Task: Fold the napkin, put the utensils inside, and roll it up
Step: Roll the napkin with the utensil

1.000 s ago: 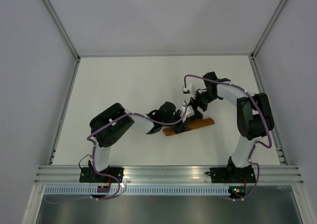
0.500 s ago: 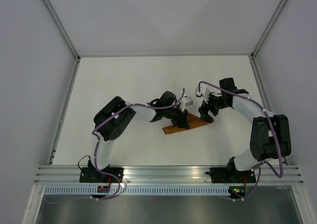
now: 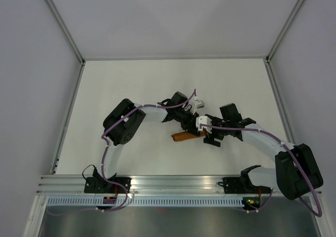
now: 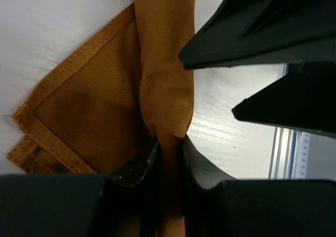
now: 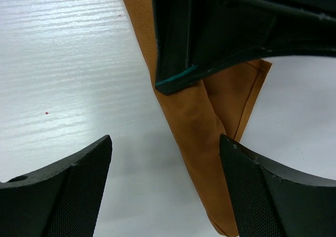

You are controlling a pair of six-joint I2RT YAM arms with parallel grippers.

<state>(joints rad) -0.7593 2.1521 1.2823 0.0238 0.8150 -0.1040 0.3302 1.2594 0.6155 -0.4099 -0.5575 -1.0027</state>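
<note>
Obs: napkin [image 4: 163, 74] = thin woven cloth, matt rust-orange, w/ stitched hem; counter [image 5: 63, 53] = white, smooth, slight sheen, faint wood-like grain; left tool [image 4: 168, 154] fingers [image 4: 202, 170] = black plastic, semi-gloss; right tool [image 5: 165, 191] pads [image 5: 63, 195] = black, matt, fine dimpled texture.

Top cam: fixed, high up, behind arm bases [image 3: 107, 185] at 6 o'clock. Looks down on whole table [image 3: 131, 90], far off.

L wrist cam: v. close, looks past left gripper [image 4: 168, 142] at 6 onto napkin [image 4: 163, 64].

R wrist cam: close too, right gripper [image 5: 164, 142] w/ fingers at 5 & 7.

All 3 share the napkin. Each wrist view catches the other gripper at approx. 1–2 o'clock.
</note>
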